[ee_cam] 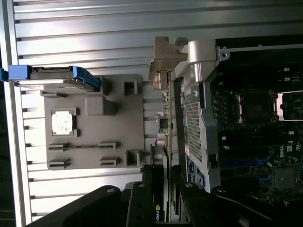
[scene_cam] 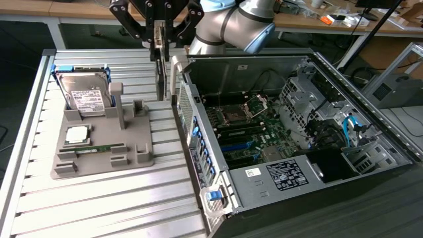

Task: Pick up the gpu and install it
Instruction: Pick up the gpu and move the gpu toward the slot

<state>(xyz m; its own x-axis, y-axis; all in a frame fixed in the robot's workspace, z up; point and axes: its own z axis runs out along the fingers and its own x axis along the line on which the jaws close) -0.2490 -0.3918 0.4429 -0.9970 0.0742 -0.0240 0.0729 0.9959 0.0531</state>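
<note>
In the exterior view, the fingers (scene_cam: 137, 27) clamp the gpu (scene_cam: 160, 69), which hangs on edge over the bench (scene_cam: 99, 208). It is between the grey holder (scene_cam: 99, 148) at the exterior view's left and the open computer case (scene_cam: 297, 148) at its right.

In the wrist view, the gpu (ee_cam: 165, 118) shows edge-on between the fingers (ee_cam: 139, 203), with its silver bracket (ee_cam: 165, 54) just beside the case wall.

The graphics card (ee_cam: 160, 170) carries a small green-and-white badge (ee_cam: 157, 213) that looks like the Nvidia mark, though its letters are too small to be sure. In the exterior view, the hard drive (scene_cam: 88, 96) at ten o'clock from the computer case (scene_cam: 198, 163) has a white label. A black sticker (scene_cam: 286, 174) sits at five o'clock inside the case, and the print on both is too fine to read.
</note>
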